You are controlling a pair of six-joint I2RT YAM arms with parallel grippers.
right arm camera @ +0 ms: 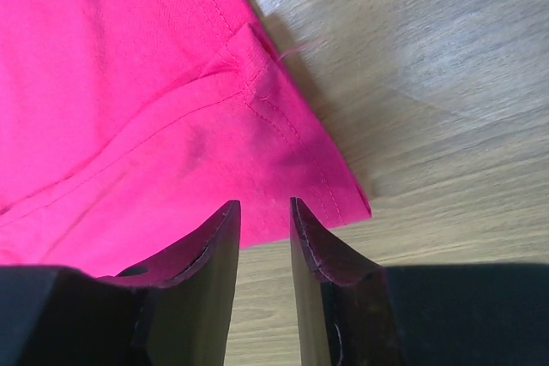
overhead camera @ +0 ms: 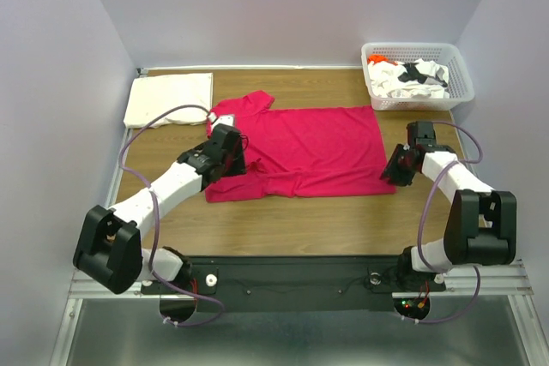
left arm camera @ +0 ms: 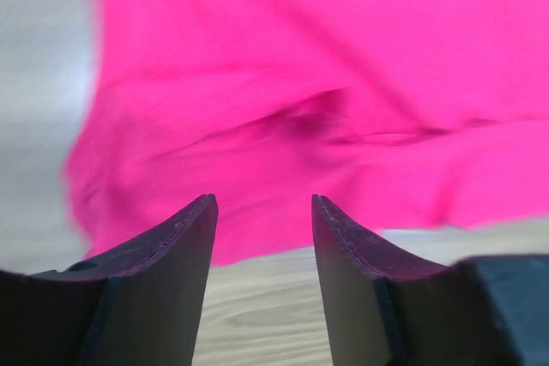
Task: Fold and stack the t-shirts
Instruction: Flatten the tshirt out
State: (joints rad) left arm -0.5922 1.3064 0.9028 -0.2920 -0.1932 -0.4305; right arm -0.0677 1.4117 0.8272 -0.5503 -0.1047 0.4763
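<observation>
A bright magenta-red t-shirt [overhead camera: 313,147] lies flat across the middle of the table, its collar end to the left. My left gripper [overhead camera: 232,156] hovers at the shirt's near left edge. In the left wrist view the left gripper [left arm camera: 264,201] stands open, with bare wood between its fingers and the blurred shirt [left arm camera: 300,100] just ahead. My right gripper [overhead camera: 395,166] is at the shirt's near right corner. Seen from the right wrist, that gripper [right arm camera: 263,205] is narrowly open and holds nothing, with the hemmed corner [right arm camera: 283,139] just beyond its tips. A folded cream-white t-shirt [overhead camera: 169,99] rests at the back left.
A white lattice basket [overhead camera: 459,75] stands at the back right, holding crumpled white shirts with black print and orange [overhead camera: 412,77]. Bare wooden tabletop [overhead camera: 309,220] runs between the magenta shirt and the arms' bases. Grey walls close in on three sides.
</observation>
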